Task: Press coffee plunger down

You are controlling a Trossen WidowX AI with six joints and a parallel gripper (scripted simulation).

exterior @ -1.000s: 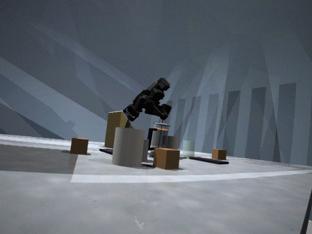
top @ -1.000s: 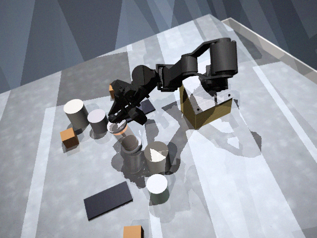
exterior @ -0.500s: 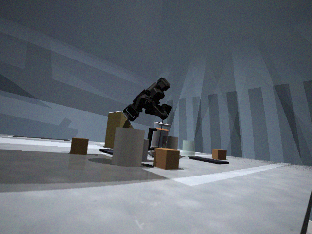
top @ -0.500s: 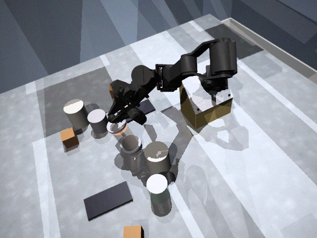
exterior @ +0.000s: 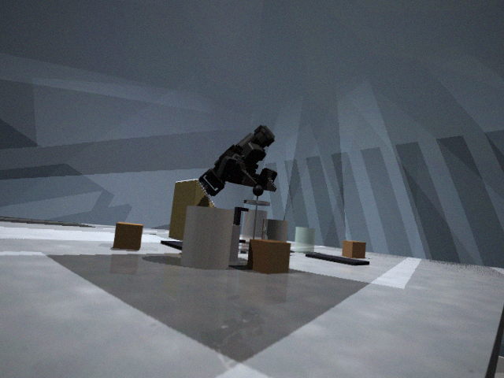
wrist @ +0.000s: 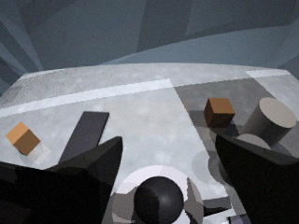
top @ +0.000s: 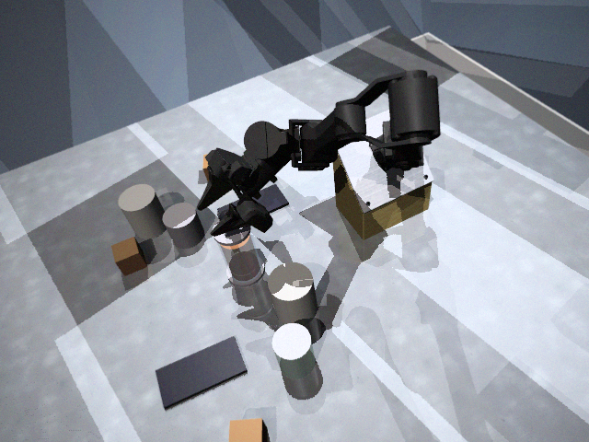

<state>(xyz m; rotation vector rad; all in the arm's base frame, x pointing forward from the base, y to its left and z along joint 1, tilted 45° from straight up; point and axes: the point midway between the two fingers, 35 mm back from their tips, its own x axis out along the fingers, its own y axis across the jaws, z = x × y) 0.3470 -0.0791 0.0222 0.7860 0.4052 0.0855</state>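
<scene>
Knob (wrist: 159,201) | between spread fingers of hand (wrist: 163,175) | untouched

From above, the end effector (top: 227,209) covers the knob and most of the lid of the coffee press (top: 245,268), so contact there cannot be judged. In the side view a large grey cylinder (exterior: 207,236) and a brown box (exterior: 268,255) hide the lower body of the press. The wrist picture cuts off both fingers at its bottom and side edges. An orange box (top: 246,430) runs off the bottom edge of the overhead picture.
</scene>
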